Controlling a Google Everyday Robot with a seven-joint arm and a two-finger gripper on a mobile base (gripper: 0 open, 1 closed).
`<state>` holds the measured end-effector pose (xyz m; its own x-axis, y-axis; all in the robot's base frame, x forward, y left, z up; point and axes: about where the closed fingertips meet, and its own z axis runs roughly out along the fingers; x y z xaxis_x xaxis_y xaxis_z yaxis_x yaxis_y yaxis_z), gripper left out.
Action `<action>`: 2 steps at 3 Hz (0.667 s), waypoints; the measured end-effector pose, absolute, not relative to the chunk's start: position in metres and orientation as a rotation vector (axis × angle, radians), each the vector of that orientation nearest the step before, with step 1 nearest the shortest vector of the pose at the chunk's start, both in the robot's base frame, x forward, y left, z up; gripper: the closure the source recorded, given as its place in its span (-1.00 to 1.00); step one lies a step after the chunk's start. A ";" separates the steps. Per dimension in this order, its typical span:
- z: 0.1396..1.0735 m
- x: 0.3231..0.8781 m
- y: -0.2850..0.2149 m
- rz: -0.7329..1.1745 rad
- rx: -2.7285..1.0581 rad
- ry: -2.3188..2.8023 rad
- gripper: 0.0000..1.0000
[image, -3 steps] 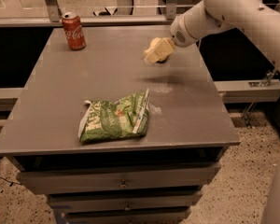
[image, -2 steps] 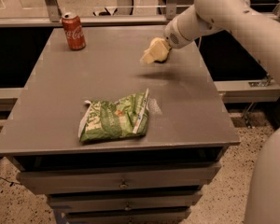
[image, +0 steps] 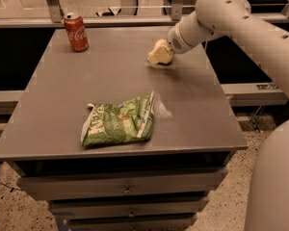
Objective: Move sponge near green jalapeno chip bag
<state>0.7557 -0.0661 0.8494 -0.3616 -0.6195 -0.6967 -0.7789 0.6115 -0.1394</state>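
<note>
In the camera view we see the white robot arm [image: 221, 13] reaching in from 2 o'clock, its gripper [image: 164, 51] low over the grey tabletop [image: 62, 105] at about 1 o'clock and closing on the pale yellow soft foam sponge [image: 156, 57], whose colour blends with the gripper itself. The crumpled green foil jalapeno chip bag [image: 119, 121] lies flat near the 6 o'clock edge, well apart from the sponge, which sits at 1 o'clock from it. A red soda can [image: 76, 31] stands upright at 11 o'clock.
</note>
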 end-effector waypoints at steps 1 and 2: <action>0.845 0.752 -0.069 0.291 -1.095 2.103 0.30; 0.859 0.745 -0.073 0.317 -1.128 2.069 0.77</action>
<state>0.7446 -0.0726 0.8594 -0.3348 -0.6186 -0.7108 -0.8032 0.5818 -0.1279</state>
